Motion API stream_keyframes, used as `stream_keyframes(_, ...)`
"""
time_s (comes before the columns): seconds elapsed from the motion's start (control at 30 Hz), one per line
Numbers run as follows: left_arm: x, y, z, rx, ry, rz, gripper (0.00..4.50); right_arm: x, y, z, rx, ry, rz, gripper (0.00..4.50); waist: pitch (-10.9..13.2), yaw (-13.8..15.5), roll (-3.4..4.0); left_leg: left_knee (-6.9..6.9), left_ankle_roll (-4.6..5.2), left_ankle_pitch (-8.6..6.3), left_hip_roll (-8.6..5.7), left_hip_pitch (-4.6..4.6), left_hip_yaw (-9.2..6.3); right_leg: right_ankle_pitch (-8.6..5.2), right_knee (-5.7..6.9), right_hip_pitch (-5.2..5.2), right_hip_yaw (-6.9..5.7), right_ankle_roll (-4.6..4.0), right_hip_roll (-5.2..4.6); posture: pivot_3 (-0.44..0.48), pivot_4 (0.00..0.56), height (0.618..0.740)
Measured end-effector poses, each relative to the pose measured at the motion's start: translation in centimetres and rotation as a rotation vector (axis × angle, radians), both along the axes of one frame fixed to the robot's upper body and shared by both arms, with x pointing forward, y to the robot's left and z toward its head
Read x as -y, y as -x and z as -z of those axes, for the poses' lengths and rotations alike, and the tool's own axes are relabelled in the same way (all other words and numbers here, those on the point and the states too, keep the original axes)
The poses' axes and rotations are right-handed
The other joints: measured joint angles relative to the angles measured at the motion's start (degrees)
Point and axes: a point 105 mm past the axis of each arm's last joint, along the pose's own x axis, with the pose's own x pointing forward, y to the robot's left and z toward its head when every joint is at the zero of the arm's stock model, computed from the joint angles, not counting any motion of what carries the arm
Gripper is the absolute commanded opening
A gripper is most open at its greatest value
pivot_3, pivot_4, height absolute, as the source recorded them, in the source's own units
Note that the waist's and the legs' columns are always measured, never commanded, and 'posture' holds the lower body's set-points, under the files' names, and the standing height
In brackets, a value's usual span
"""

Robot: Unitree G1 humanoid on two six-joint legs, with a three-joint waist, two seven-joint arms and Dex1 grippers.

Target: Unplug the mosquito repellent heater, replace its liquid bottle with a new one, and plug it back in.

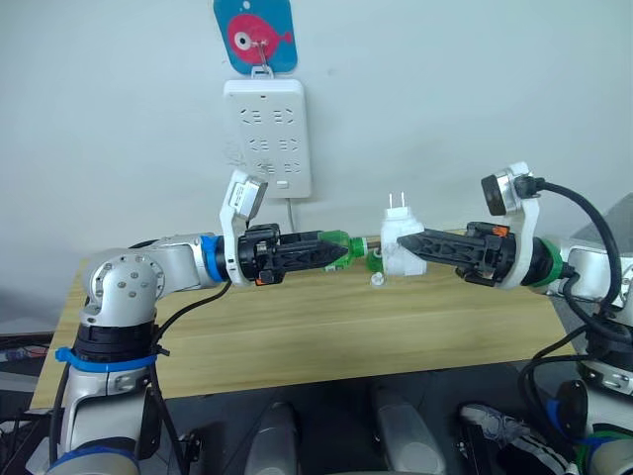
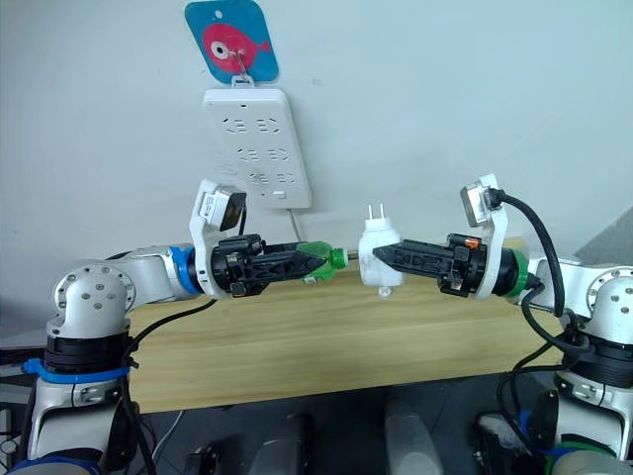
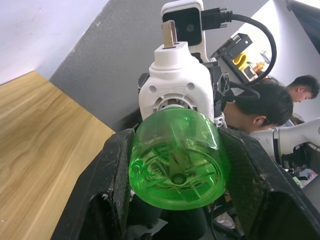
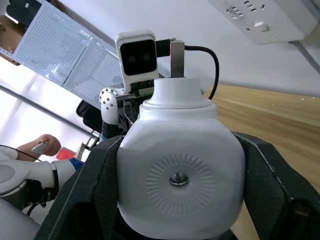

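Left gripper (image 1: 336,251) clamped on green bottle (image 1: 341,244), right gripper (image 1: 413,247) clamped on heater (image 1: 398,247) mid-air over table (image 1: 297,327): light, rigid, slick plastic, so grip body flanks, not prongs.

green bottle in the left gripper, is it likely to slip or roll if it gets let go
The green bottle looks like smooth, glossy, rounded plastic, so it may slip between the left gripper's fingers. Its round body would probably roll if dropped on its side on the wooden table. It seems rigid and light, held level against the mosquito repellent heater without sagging.
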Motion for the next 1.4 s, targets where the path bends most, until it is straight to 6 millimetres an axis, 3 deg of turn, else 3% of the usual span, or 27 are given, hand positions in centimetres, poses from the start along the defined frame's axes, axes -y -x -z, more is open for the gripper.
stream_keyframes(1.4, 0.30, 0.74, -0.45, -0.026, 0.030, 0.063, 2.27, -0.36, 0.49, -0.44, -0.053, -0.038, 0.011, 2.93, 0.0, 0.1, 0.00, 0.02, 0.00, 0.00, 0.00, -0.06, -0.01, 0.00, -0.06, -0.01, 0.00, 0.00, 0.01, -0.177, 0.204, 0.725)
